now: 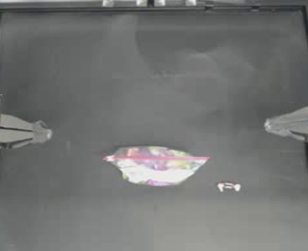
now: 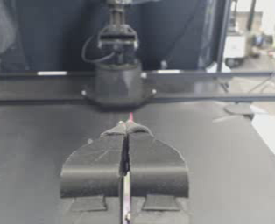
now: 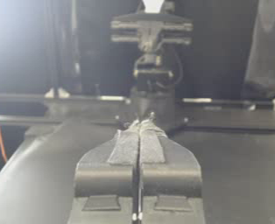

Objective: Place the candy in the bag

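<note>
The bag (image 1: 155, 165) lies flat on the dark table (image 1: 150, 73), a bit below the middle when seen from above. It is clear plastic, and mostly purple, green and white colors show through it. A thin pink strip runs along its top edge and sticks out past the bag on both sides.

The candy (image 1: 228, 186) lies on the table near the bag's lower right corner, not touching it. It is very tiny, white with little red marks. It is much smaller than the bag.

The left hand (image 1: 44, 132) waits at the left side of the table, well apart from the bag. In its own wrist view, the two dark jaws of the left hand (image 2: 127, 127) are pressed together with nothing between them.

The right hand (image 1: 269, 125) waits at the right side of the table, also well apart from the bag and the candy. In its wrist view, the jaws of the right hand (image 3: 141, 127) are clenched together and hold nothing.

No words or labels can be read on the bag or the candy.
</note>
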Robot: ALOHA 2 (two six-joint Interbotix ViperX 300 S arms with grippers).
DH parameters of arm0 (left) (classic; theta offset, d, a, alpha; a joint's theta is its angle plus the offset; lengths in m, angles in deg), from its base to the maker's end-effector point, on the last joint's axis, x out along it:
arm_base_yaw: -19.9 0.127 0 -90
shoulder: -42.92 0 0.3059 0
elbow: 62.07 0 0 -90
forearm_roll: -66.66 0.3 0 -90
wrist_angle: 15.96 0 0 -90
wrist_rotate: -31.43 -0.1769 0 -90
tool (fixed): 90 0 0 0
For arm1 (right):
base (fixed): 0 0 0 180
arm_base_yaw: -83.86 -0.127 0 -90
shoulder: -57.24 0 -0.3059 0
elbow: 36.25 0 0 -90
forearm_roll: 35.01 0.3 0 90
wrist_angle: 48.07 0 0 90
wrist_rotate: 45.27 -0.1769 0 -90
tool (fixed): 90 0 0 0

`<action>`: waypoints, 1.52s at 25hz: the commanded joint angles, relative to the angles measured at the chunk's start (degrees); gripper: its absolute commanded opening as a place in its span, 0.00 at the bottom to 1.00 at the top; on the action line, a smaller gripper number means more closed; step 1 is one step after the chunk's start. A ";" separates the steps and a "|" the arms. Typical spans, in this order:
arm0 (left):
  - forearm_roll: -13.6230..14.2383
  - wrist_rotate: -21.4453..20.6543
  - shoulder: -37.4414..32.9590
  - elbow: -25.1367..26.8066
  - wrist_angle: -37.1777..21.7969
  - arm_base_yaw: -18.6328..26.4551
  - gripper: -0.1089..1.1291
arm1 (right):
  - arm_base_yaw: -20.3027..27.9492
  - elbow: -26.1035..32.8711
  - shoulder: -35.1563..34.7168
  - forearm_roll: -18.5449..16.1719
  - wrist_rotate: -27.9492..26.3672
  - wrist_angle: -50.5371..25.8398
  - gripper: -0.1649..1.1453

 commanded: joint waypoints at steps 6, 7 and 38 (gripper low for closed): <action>0.53 -0.44 0.79 -1.41 -2.11 -0.53 0.15 | -0.53 1.14 -1.85 0.26 -1.14 0.62 0.20; 0.53 -0.35 0.79 -1.41 -2.11 -0.53 0.16 | -0.44 1.23 -1.93 0.09 -1.23 0.70 0.21; 0.44 -2.72 1.23 -1.58 -7.38 -0.09 0.90 | 0.97 21.53 -13.36 -2.46 -1.23 -28.65 0.89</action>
